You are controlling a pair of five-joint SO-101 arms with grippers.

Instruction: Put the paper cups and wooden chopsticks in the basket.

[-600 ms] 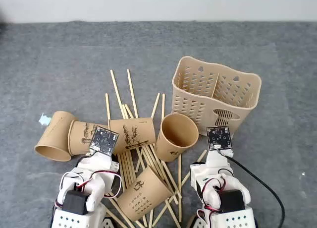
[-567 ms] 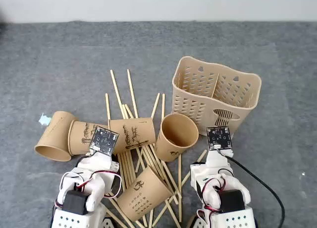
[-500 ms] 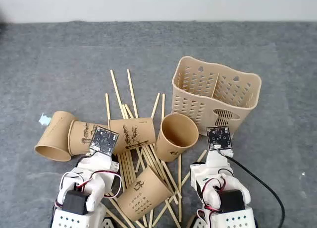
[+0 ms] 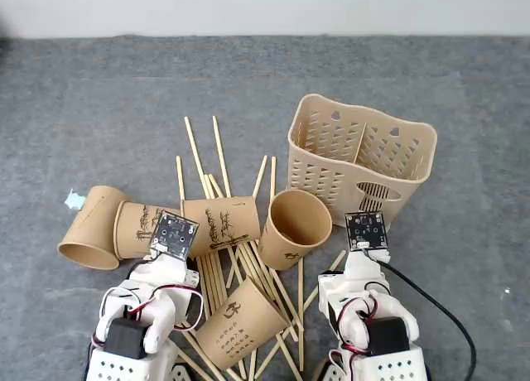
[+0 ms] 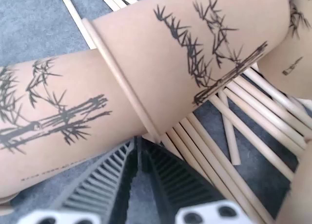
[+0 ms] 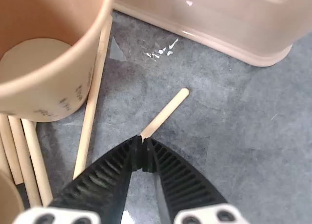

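The tan slotted basket point(image 4: 361, 157) stands at the back right. Several bamboo-print paper cups lie in front: two touching at the left point(image 4: 116, 228), one across the chopsticks point(image 4: 222, 222), one tilted with its mouth up point(image 4: 294, 226), one near the front point(image 4: 238, 323). Wooden chopsticks point(image 4: 248, 269) are scattered under and between them. My left gripper point(image 5: 140, 147) is shut and empty, its tips just short of the rim where two cups point(image 5: 146, 63) meet. My right gripper point(image 6: 143, 145) is shut, tips at the end of one chopstick point(image 6: 165, 112), beside the open cup point(image 6: 44, 63) and the basket's base point(image 6: 219, 24).
Grey carpet covers the table point(image 4: 99, 108), with open room at the back left and the far right. A small pale blue scrap point(image 4: 74, 200) lies by the leftmost cup. A black cable point(image 4: 439, 311) runs from the right arm.
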